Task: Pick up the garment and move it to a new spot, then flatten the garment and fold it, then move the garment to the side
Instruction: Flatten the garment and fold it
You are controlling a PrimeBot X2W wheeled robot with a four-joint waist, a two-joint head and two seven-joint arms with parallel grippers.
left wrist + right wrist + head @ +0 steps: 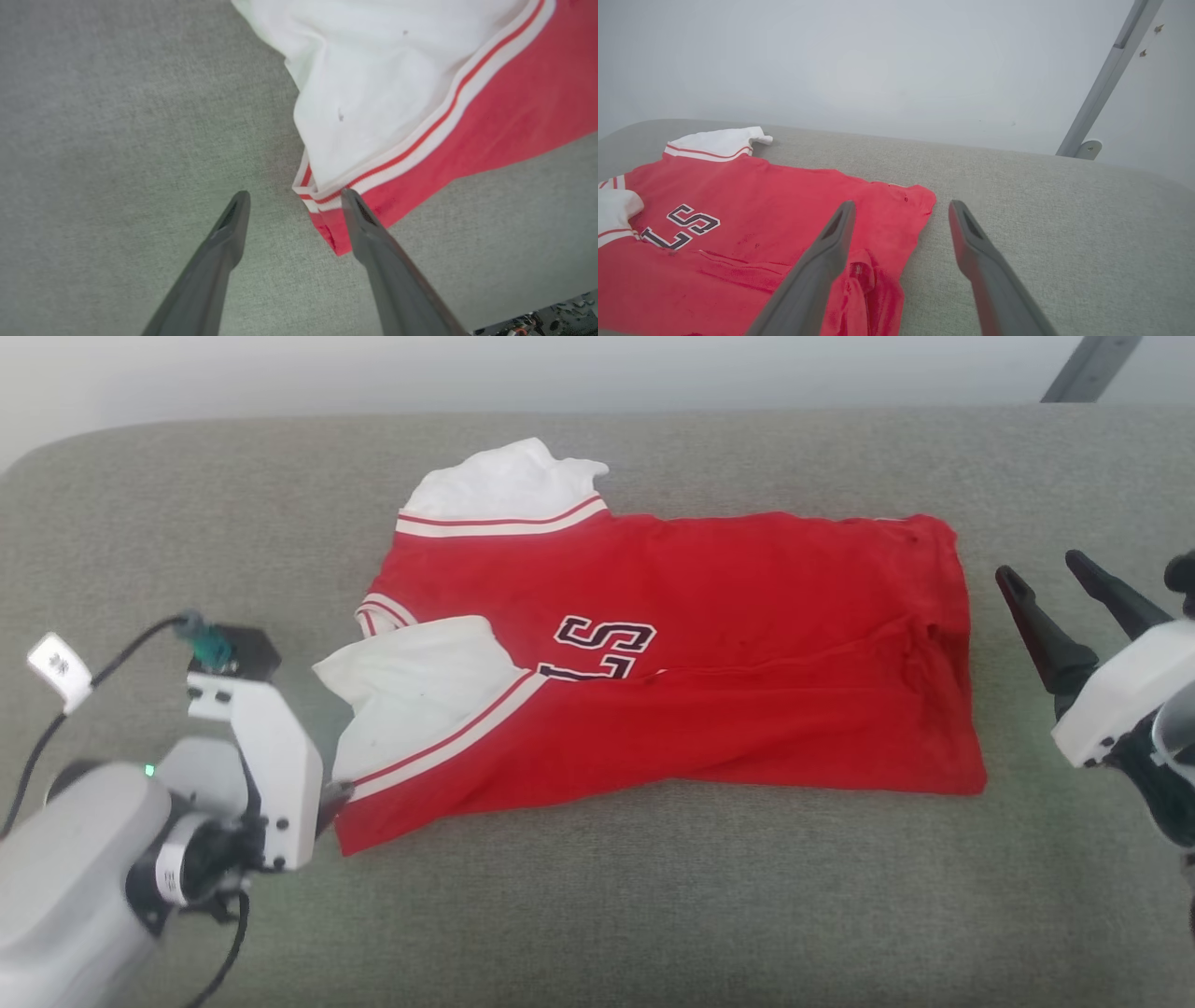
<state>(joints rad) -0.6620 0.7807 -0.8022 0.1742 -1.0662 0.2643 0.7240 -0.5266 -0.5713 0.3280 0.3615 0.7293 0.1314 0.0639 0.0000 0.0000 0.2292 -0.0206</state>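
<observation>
HEAD VIEW
Garment: the red garment [709, 644] lies across the middle of the grey fabric-covered desk [653, 915], its near half doubled over the chest so that the black letters [602, 649] show only in part.
Sleeves: one white sleeve [504, 485] points to the far edge; the other [411, 691] lies on the red cloth at the left end.
Left hand: the left hand [331, 798] sits at the garment's near left corner, its fingers largely hidden behind its own white housing.
Right hand: the right hand [1046, 571] hovers off the garment's right end, dark fingers spread, clear of the cloth.
Around: a black cable [112, 663] with a white tag [58, 669] loops beside the left arm; a grey metal strut [1088, 369] leans at the top right.

LEFT WRIST VIEW
Left hand: the left hand [295, 193] is spread wide and grips nothing.
Garment: the garment's [514, 116] striped corner lies between the fingertips, and one finger [369, 224] crosses the red hem.
Surface: bare desk [117, 116] lies under the other finger.

RIGHT WRIST VIEW
Right hand: the right hand [901, 205] is spread and empty, raised above the surface.
Garment: the garment's [761, 210] rumpled right edge lies below one finger [822, 261].
Surface: the other finger hangs over bare desk [1041, 210].
Backdrop: a pale wall [878, 60], with the strut [1106, 79] fixed at a small bracket [1085, 149].
</observation>
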